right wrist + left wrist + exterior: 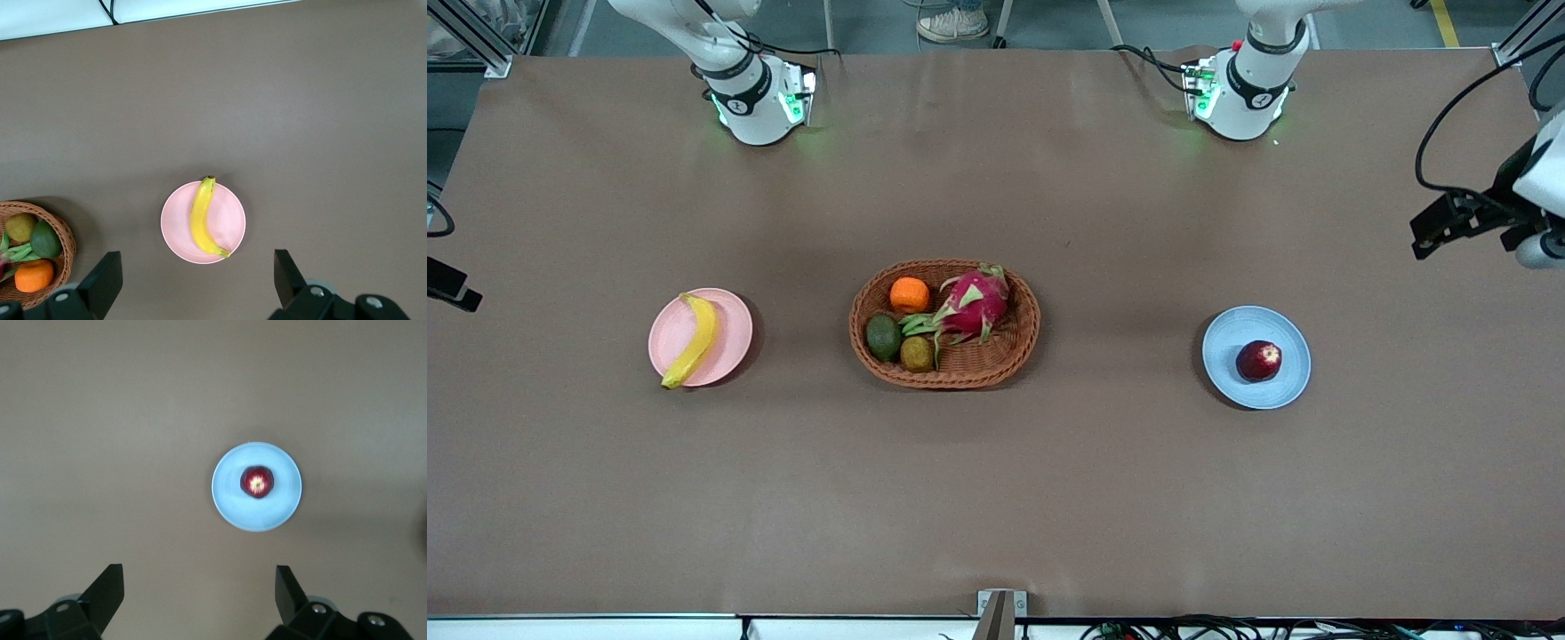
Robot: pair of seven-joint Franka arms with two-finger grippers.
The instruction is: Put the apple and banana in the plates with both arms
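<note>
The dark red apple [1258,360] lies on the pale blue plate [1232,338] toward the left arm's end of the table. The yellow banana [692,340] lies on the pale pink plate [729,320] toward the right arm's end. My left gripper [1436,233] hangs open and empty high over the table's end. Its wrist view shows the open gripper [199,593], the apple [257,481] and the blue plate [230,500] below. My right gripper [197,277] is open and empty, high above the banana [200,217] and pink plate [230,220]. Only part of it shows in the front view [452,286].
An oval wicker basket [1014,338] stands mid-table between the plates. It holds an orange [909,294], a pink dragon fruit [971,304] and two green-brown fruits. The basket [67,247] also shows in the right wrist view.
</note>
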